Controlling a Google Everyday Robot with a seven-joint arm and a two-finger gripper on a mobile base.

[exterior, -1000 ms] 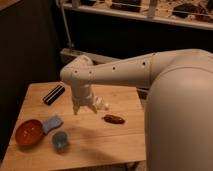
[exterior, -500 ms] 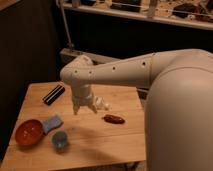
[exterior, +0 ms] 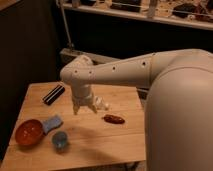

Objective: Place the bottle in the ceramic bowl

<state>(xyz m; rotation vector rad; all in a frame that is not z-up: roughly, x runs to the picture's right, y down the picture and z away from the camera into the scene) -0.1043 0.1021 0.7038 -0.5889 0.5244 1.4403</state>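
tabletop [exterior: 102,146] — gripper [exterior: 84,109] mid-table beside bottle [exterior: 103,105]; ceramic bowl [exterior: 27,134] well apart

No visible change: end effector [exterior: 85,108] over the table [exterior: 127,144], bottle [exterior: 102,105] just beside it, both as before

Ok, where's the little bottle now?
In the camera view the bottle is beside the gripper near the middle of the wooden table, with the dark red oblong item just right of it.

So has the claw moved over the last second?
No. The claw hangs above the table between the black bar and the red lump, same gaps to both as before.
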